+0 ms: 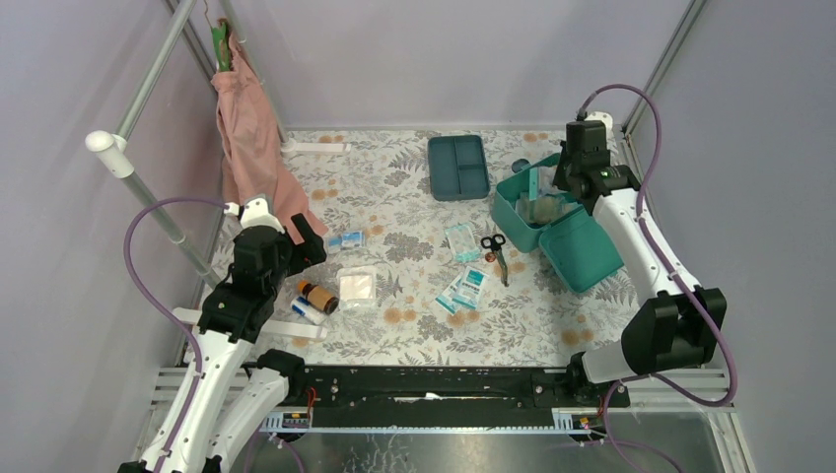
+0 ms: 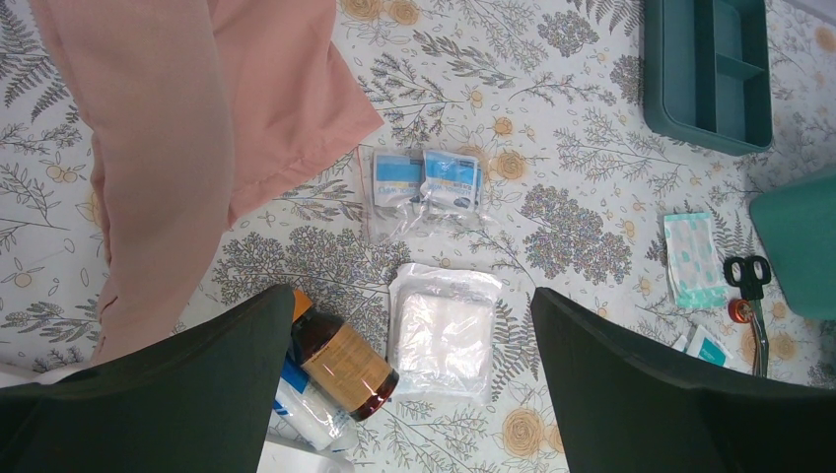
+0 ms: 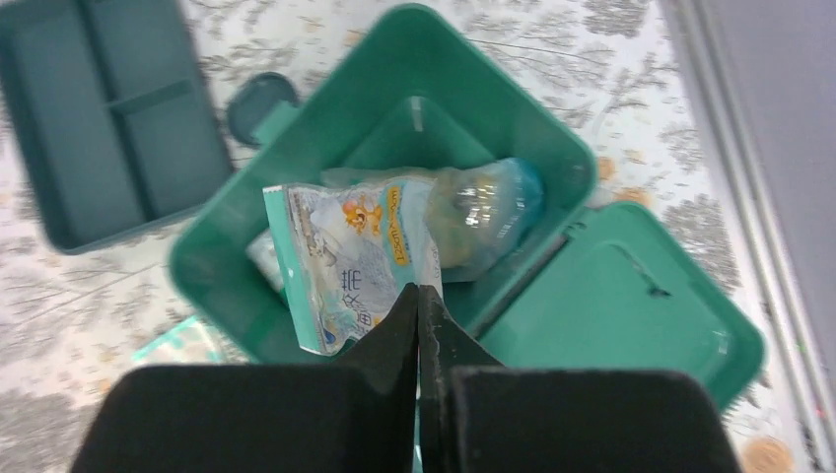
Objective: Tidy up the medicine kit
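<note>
At far right, medicine kit (image 1: 511,215) lies diagonal; lid (image 1: 584,250) open.

A fixed overhead camera behind the arm bases at 6 o'clock looks down and forward from afar, taking in the whole floral-patterned tablecloth (image 1: 394,212). The left wrist camera looks steeply down from nearer, between the spread fingers of the left gripper (image 2: 412,296), sharing with the overhead view the flat dark blue-teal divided plastic tray (image 1: 458,166) (image 2: 708,69) at its 1 o'clock and black-handled scissors (image 1: 496,251) (image 2: 757,330) at 3 o'clock. The right wrist camera sits closest, peering past the right gripper (image 3: 419,294), pinched on a printed plastic sachet (image 3: 345,256), into the open teal-green rectangular plastic box (image 1: 505,205) (image 3: 493,89), with the same tray (image 3: 108,118) at 10 o'clock.
</note>
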Available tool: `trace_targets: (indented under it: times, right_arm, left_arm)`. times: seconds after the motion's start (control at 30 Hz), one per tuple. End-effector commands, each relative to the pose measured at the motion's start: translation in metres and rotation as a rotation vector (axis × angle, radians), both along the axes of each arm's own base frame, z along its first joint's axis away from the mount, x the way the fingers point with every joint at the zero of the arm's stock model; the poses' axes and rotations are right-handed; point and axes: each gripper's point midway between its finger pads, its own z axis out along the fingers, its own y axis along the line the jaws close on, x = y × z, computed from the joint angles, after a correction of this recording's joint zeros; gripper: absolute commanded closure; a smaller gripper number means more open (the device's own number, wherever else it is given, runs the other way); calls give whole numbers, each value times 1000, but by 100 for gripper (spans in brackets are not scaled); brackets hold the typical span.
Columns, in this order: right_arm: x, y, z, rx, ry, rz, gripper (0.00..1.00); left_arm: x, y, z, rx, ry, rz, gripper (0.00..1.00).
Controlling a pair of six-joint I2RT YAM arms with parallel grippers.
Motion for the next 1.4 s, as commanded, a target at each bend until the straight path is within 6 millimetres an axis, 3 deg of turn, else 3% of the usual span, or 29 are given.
trace_targets:
  times: [0.0, 0.3, 0.43, 0.7, 0.8, 0.9, 1.03, 1.1, 1.23, 1.37]
  right_arm:
    - [-18, -34, -6, -171, 77, -74, 100]
    - [-2, -6, -29, -115, 168, 91, 96]
    - [0, -6, -35, -113, 202, 85, 92]
    - [-2, -16, -17, -141, 160, 25, 71]
    - [-4, -9, -4, -95, 127, 40, 69]
    - [-9, 15, 10, 34, 73, 105, 66]
    - [-26, 74, 26, 324, 5, 287, 59]
    - [-35, 97, 29, 384, 2, 344, 51]
    - [-50, 143, 25, 428, 22, 444, 47]
    - [-58, 184, 5, 534, 75, 510, 46]
  left_arm:
    - [3, 0, 3, 9, -21, -3, 1]
    - [3, 1, 3, 12, -23, 3, 1]
    - [3, 2, 3, 13, -24, 6, 1]
    - [3, 6, 0, 23, -9, 34, 1]
    - [4, 7, -1, 23, -4, 36, 1]
    - [6, 5, -5, 29, 13, 28, 1]
    - [6, 3, -4, 28, 15, 15, 1]
    - [6, 1, -2, 23, -1, -2, 1]
    - [5, -4, 1, 15, -20, -31, 1]
    - [7, -7, -1, 11, -9, -47, 1]
